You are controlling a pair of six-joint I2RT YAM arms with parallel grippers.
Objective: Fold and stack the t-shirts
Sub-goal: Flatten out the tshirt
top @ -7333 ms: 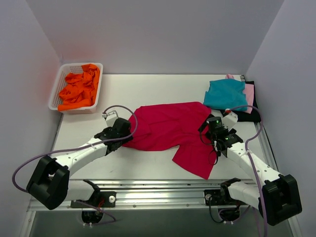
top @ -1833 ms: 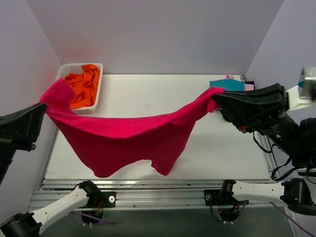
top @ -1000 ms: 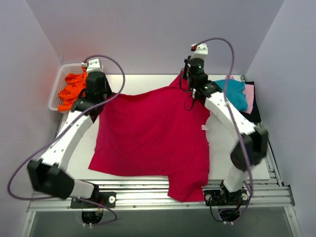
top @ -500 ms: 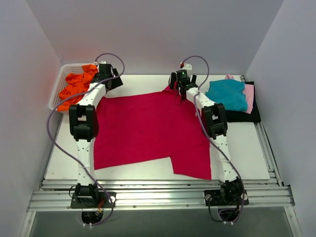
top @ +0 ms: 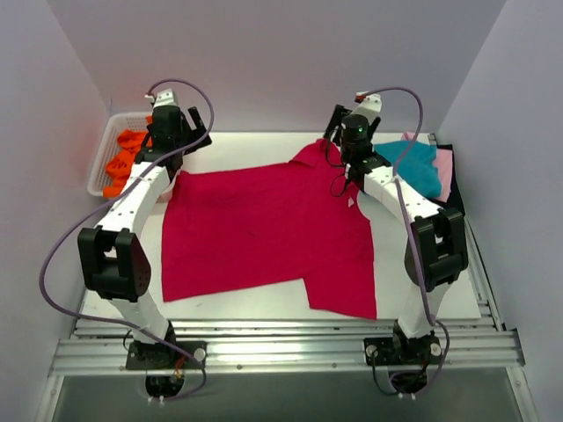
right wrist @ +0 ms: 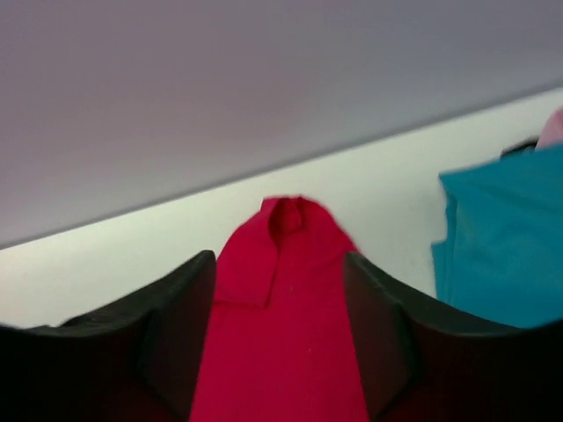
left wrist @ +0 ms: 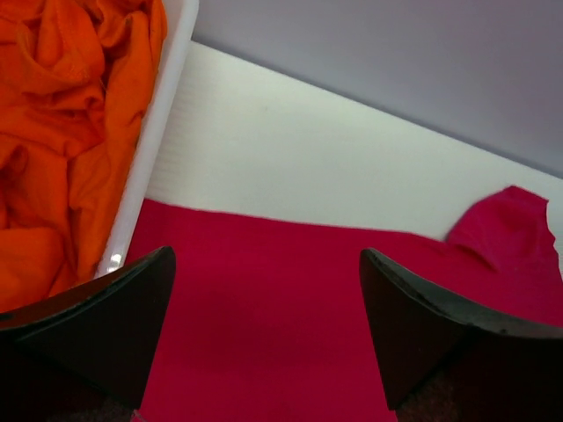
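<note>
The large crimson-red t-shirt [top: 264,233] lies spread flat on the white table, with a small folded tip at its far right corner. My left gripper [top: 179,130] hovers open over the shirt's far left corner; in the left wrist view its jaws [left wrist: 264,259] stand wide apart above the red cloth [left wrist: 308,290]. My right gripper [top: 346,134] hangs over the far right corner. Its jaws [right wrist: 277,264] stand apart, and the red cloth [right wrist: 290,352] lies loose on the table between them. Bright orange t-shirts [top: 121,163] fill the basket. A teal t-shirt [top: 409,167] tops the pile at the right.
The white lattice basket [top: 95,176] stands at the back left, its rim [left wrist: 163,114] close to the left fingers. Pale pink [top: 445,163] and black [top: 444,204] cloth show under the teal shirt [right wrist: 501,246]. The back wall is close behind both grippers.
Both grippers have let go of the red shirt's far corners and risen off it. The shirt has settled flat. The right jaws now stand narrower than half a second ago.
</note>
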